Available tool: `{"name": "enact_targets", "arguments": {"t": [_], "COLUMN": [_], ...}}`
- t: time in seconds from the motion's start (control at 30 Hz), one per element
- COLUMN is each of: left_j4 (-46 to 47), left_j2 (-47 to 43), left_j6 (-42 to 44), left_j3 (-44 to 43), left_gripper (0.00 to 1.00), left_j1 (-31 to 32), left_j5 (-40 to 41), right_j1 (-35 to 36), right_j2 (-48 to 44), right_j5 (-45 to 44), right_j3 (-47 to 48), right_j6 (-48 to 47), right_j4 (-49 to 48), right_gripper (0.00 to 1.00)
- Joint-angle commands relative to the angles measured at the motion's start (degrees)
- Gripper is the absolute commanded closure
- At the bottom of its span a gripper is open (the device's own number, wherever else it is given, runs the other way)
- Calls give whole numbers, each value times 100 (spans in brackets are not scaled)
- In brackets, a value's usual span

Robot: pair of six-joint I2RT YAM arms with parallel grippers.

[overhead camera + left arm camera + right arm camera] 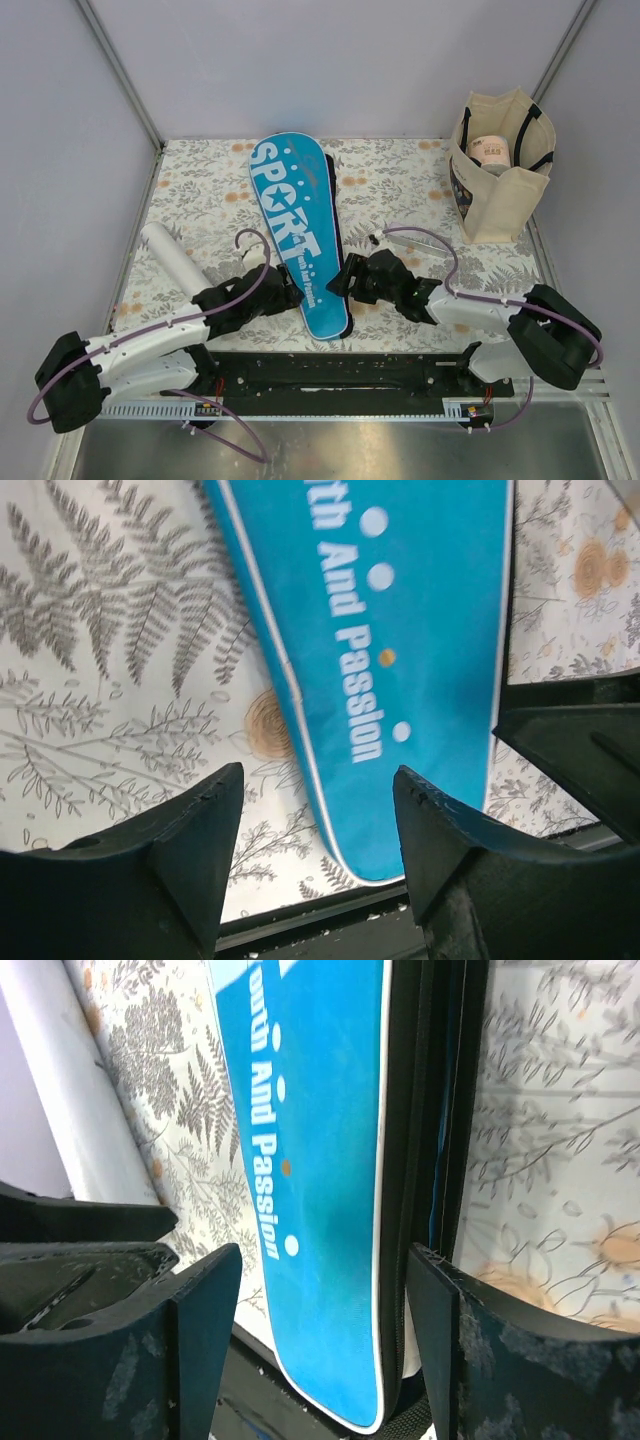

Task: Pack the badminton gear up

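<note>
Blue cover (296,232), narrow end between left pincer (289,294) and right pincer (339,280)

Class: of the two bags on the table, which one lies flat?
The blue racket-shaped "SPORT" cover lies flat in the middle; the beige cloth tote with black handles stands upright at the far right corner.
</note>
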State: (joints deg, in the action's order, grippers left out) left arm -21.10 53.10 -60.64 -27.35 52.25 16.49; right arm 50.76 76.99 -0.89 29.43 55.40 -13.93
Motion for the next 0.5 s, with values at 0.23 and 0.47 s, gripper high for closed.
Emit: {"name": "enact_targets", "arguments": {"t": [0.23,0.47], "left_j4": [10,36], "left_j2": [658,526], "left_j6": [825,1256], "left_j3": [-1096,-1149], "left_gripper": [35,35], "left_j1": [-373,-909], "left_j5": [109,-207], "right_j1": [-804,-1516], "right_j2": [351,1317], "right_j5": [896,1494], "right_j3": [1020,1758], "right_j6": [-1496,-1945], "right_j4": [620,726], "right_gripper": [21,19]}}
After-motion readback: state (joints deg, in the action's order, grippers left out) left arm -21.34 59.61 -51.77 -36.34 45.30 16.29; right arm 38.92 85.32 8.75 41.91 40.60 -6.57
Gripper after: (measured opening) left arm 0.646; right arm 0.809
